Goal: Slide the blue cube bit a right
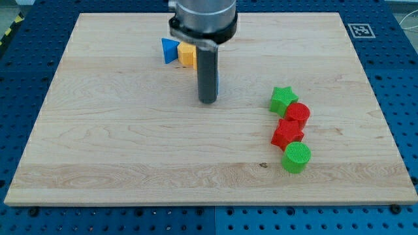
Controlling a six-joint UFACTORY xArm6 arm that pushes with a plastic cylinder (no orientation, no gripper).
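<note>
My tip (208, 101) rests on the wooden board (117, 143), a little left of the middle. A thin sliver of blue (218, 83) shows along the rod's right edge just above the tip. It appears to be the blue cube, almost wholly hidden behind the rod. A blue triangular block (170, 50) and a yellow block (188, 55) lie side by side and touching, up and to the left of the tip, partly under the arm's head.
A cluster lies at the view's right: a green star (283, 99), a red cylinder (298, 114), a red star (287, 134) and a green cylinder (296, 157), running downward in a chain. A marker tag (361, 30) sits beyond the board's top right corner.
</note>
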